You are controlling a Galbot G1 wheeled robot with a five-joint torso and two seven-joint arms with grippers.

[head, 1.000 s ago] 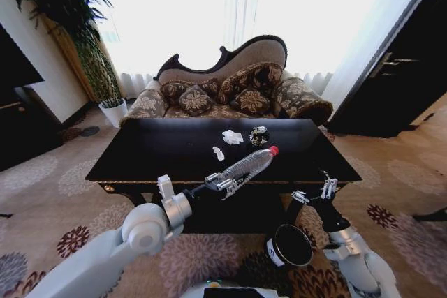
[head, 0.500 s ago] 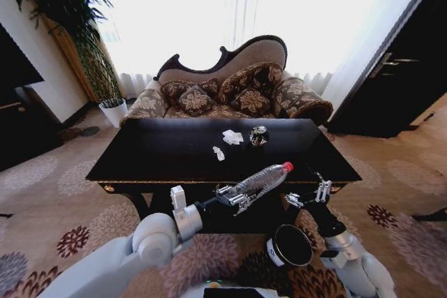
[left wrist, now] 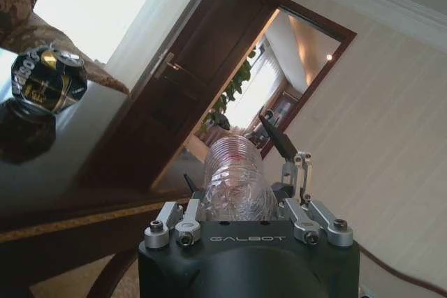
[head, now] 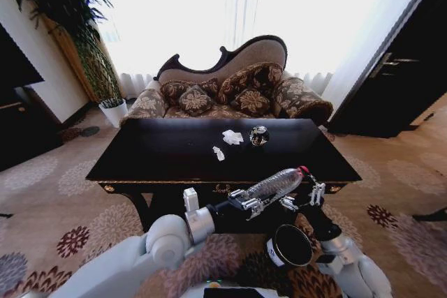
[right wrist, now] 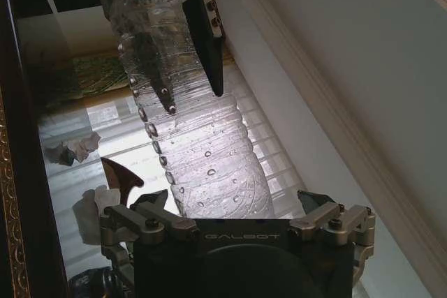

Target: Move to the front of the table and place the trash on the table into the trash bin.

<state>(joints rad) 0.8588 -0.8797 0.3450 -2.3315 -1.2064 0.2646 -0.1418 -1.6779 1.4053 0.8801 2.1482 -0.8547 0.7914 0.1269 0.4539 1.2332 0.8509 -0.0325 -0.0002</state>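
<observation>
Before us stands the table point(head: 174, 155), a sofa point(head: 230, 92) behind it and a potted plant point(head: 84, 47) off to its left. On the tabletop, toward its right half, two paper wads point(head: 232, 137) lie with a crushed can point(head: 259, 135) just to their right. In front of the table's right end our left gripper point(head: 253, 204) holds a plastic bottle point(head: 276, 185), our right gripper point(head: 307, 192) beside its cap end. The trash bin point(head: 290, 246) sits on the carpet below them.

you are seeing "galbot" lettered in pale capitals on the black housing of the left gripper point(left wrist: 248, 222) and of the right gripper point(right wrist: 235, 215); print on the crushed can point(left wrist: 47, 80) is staying unreadable.
</observation>
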